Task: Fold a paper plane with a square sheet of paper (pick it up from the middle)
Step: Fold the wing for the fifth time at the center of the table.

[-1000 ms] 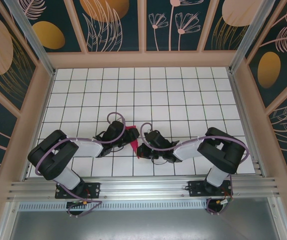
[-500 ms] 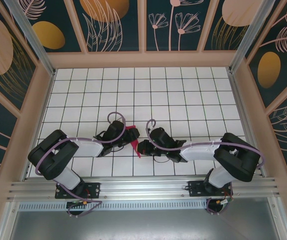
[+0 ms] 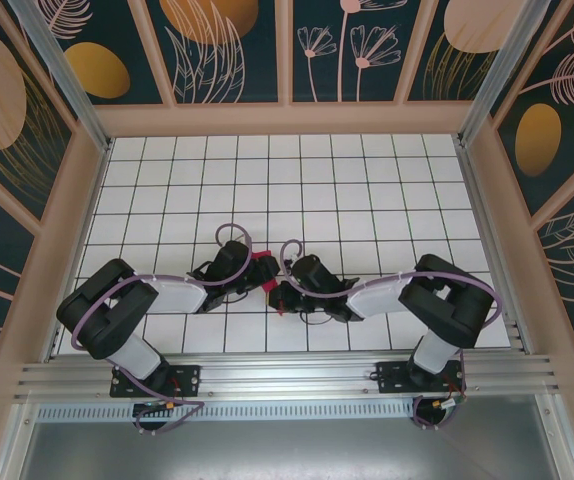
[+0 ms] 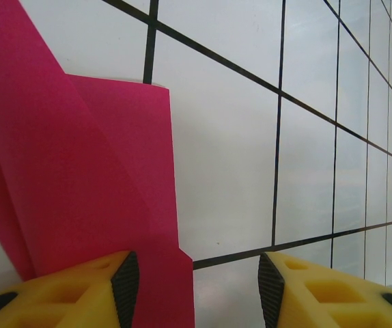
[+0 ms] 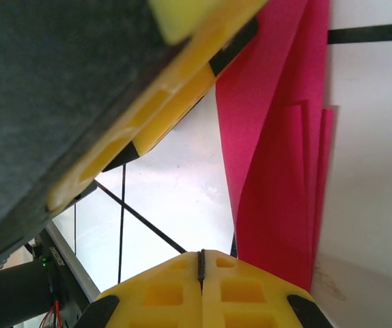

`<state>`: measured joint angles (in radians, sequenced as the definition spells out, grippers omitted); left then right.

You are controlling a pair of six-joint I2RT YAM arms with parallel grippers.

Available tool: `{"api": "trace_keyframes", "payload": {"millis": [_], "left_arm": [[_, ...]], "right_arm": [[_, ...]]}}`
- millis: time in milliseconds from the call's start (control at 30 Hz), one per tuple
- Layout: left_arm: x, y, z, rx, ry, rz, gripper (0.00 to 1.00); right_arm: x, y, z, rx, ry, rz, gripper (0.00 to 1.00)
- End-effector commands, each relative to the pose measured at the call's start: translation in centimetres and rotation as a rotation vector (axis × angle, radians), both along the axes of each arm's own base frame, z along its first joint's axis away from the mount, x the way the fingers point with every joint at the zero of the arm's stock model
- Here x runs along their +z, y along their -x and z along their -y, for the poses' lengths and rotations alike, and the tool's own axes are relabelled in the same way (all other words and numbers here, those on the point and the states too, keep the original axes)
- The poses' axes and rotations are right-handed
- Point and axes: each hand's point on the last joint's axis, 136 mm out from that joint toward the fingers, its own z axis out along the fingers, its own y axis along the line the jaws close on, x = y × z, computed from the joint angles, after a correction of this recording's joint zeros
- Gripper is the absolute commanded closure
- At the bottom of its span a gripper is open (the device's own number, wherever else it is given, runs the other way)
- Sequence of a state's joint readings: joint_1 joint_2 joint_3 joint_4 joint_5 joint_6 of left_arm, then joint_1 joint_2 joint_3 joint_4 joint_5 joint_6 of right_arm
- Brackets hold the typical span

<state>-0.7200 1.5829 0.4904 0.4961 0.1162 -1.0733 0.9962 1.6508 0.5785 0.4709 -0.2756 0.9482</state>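
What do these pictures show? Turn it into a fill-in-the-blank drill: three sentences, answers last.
1. The left pincer stands ___, with the creased pink paper against one side of it.
2. The right pincer is fully ___.
3. Seen from above, the paper lies ___ the two pincers on the white tiled table.
Missing words: open; shut; between.
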Motion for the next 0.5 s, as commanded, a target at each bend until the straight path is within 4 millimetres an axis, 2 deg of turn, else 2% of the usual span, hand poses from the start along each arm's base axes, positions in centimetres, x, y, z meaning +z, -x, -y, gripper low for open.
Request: {"api": "trace_keyframes", "payload": {"millis": [0,367,467], "left_arm": [[-0.4,0.1,0.2,-0.021,-0.02,-0.009,0.48],[-0.7,0.2,0.0,-0.018,-0.032,-0.016,0.48],[-0.8,0.1,0.0,-0.018,-0.036,-0.019,0.48]], "right_arm": [[-1.2,0.3,1.2,-0.017,-0.002,-0.037,1.0],[-5.1,2.1,4.3,-0.068,0.096,-0.148,1.0],[-5.0,2.5,4.6,-0.075,0.085,-0.173,1.0]]}}
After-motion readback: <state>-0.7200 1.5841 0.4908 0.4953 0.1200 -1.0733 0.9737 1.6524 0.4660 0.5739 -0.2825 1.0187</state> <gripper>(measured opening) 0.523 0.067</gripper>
